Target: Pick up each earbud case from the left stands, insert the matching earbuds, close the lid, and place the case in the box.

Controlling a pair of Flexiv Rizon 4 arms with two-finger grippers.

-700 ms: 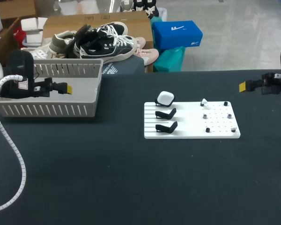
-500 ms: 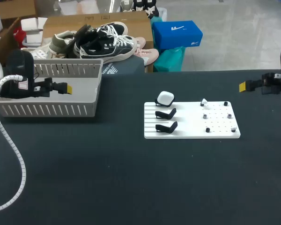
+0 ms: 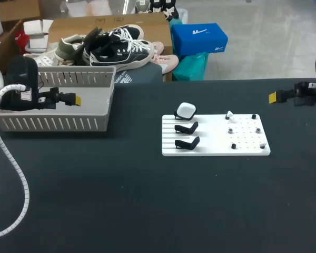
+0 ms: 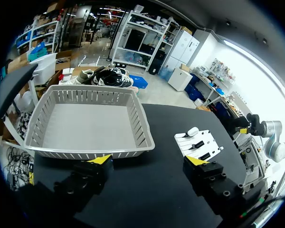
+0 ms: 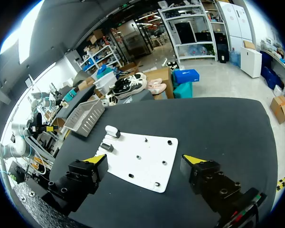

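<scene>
On the black bench (image 3: 121, 200), a white board (image 3: 216, 148) near the middle. Along the board's left side, three black stands (image 3: 187, 142) in a row. On the far stand, one white case (image 3: 186, 110), lid looking shut. On the board's right side, little earbuds (image 3: 229, 114), some white and some dark, set apart from each other.

At the far left of the bench, a grey box (image 3: 58, 126), well apart from the board.

Left tool (image 4: 148, 161) up by the box, with the box right ahead of it. Fingers spread wide, pinching nothing.

Right tool (image 5: 144, 159) out at the far right of the bench, well apart from the board in the head view. Fingers spread wide too, pinching nothing. Board and case out ahead of it.
</scene>
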